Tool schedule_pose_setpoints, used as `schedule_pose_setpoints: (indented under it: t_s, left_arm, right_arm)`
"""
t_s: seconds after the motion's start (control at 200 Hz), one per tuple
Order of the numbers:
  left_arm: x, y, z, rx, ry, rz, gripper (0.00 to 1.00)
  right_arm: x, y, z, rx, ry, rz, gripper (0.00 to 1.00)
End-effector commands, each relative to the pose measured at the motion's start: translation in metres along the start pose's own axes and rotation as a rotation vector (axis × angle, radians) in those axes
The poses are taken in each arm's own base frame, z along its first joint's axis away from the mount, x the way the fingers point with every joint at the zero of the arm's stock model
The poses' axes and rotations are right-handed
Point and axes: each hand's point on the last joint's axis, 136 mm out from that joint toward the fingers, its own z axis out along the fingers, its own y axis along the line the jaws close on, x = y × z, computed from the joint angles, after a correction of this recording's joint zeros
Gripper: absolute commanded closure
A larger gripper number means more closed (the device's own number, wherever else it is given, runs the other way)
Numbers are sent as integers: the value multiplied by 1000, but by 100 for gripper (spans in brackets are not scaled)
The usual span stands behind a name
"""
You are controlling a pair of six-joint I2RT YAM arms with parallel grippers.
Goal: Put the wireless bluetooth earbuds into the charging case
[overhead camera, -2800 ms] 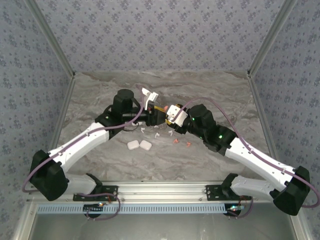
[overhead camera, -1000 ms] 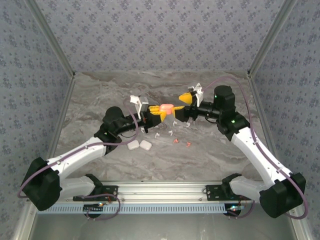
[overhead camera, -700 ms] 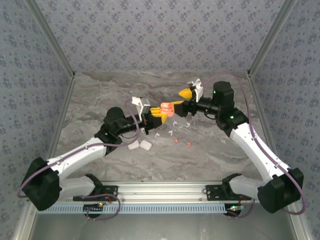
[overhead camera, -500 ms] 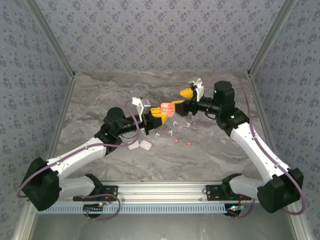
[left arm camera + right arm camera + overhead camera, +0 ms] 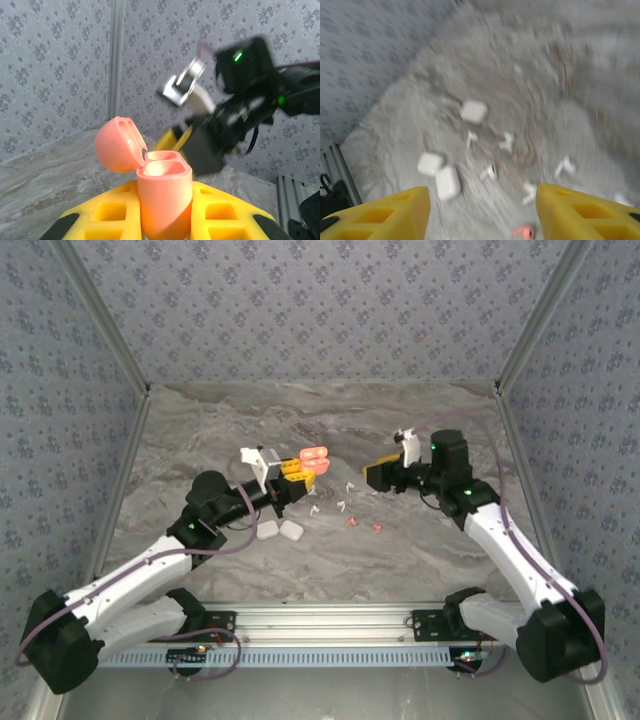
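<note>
My left gripper (image 5: 296,473) is shut on a coral-red charging case (image 5: 164,197), held upright between its yellow fingers (image 5: 100,215). The case's lid (image 5: 119,145) is hinged open to the left, and both sockets look empty. In the top view the case (image 5: 315,456) hangs above the table's middle. My right gripper (image 5: 381,475) is a short way to its right, open with nothing between its fingers (image 5: 385,212). Below it lie several white earbuds (image 5: 490,172) and a coral-red earbud (image 5: 524,231). Two coral earbuds (image 5: 352,522) lie on the table.
Three white cases (image 5: 447,182) rest on the marble table (image 5: 200,440), two of them side by side (image 5: 279,531) near the left forearm. Patterned walls stand close on three sides. The metal rail (image 5: 320,620) runs along the near edge.
The grippers met at the coral case a second ago. The left has since drawn back left with the case, lid open. The right has let go, moved right and lower, its jaws narrower.
</note>
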Motion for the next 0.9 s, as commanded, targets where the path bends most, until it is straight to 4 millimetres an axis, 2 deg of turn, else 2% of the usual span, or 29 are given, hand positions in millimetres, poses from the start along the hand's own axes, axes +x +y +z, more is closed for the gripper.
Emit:
schedule_pose_setpoints:
  t_s: [0.0,0.16,0.36,0.595,0.895]
  left_arm:
    - [-3,-1,-5,-18,-11,35,100]
    - [-4,-1,-5,-17,-11,34,100]
    - [-5,-1,-4,-16,-9,31,100]
    - [-4,-1,-5,-19,-4,31,100]
    - [-4,0,-5,-22,-2,31,100]
  right_arm:
    - [44,-19,21,81,156,68,43]
    - [85,-31,54,124,329,81,49]
    - [117,-41,79,183,476,65,52]
    - [136,-48,94,212,553,56,54]
    - [149,-54,102,234,599,55,56]
